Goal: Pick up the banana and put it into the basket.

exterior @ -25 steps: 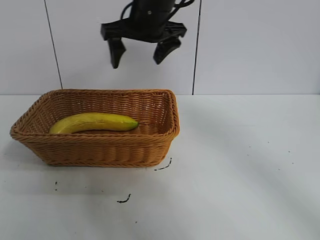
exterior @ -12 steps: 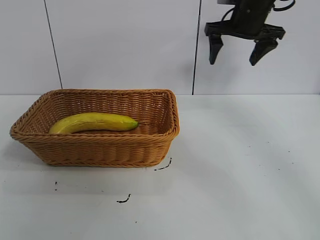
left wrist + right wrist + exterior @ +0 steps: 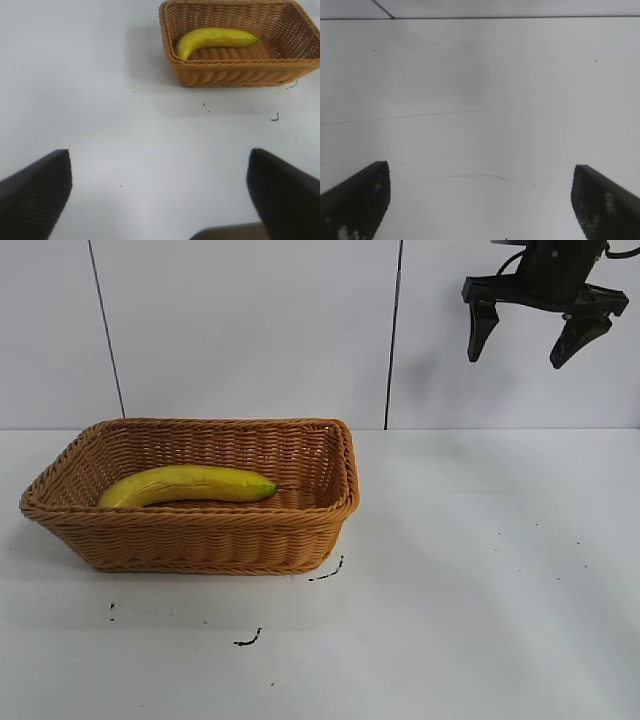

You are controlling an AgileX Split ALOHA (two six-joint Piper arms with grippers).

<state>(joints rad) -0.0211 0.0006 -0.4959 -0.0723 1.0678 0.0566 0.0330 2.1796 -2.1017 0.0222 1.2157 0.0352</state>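
1. The banana (image 3: 188, 485) is lying lengthwise inside the basket (image 3: 200, 540), resting on the woven floor with its greenish tip pointing toward the basket's right end; the left wrist view is showing it there too.
2. The right claw (image 3: 530, 338) is hanging high above the worktop (image 3: 480, 580), well apart from the basket, fingers spread wide and holding nothing.
3. The left claw (image 3: 160, 192) is hovering over bare worktop, well away from the basket, also spread wide and empty.
4. To my eye the job is looking finished: nothing is left but parking the arms.
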